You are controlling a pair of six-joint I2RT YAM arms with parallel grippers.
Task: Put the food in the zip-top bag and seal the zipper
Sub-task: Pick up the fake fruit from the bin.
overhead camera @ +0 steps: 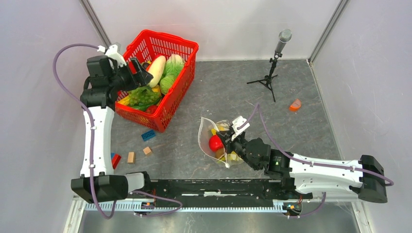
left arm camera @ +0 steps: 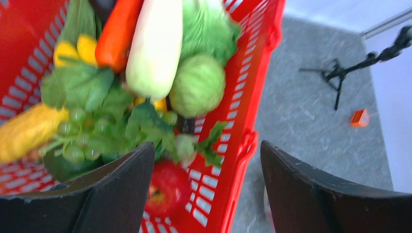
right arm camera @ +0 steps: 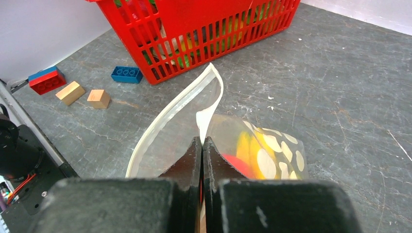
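The zip-top bag lies mid-table with red and yellow food inside, its mouth gaping. My right gripper is shut on the bag's upper edge beside the whitish zipper, which curves up and away from the table. More food fills the red basket: a white radish, a cabbage, green grapes, a carrot and a red apple. My left gripper hangs open over the basket's left side, near the white radish, holding nothing.
A blue brick, two wooden cubes and a red-and-blue brick lie in front of the basket. A microphone on a tripod stands at the back, with a small orange piece to its right.
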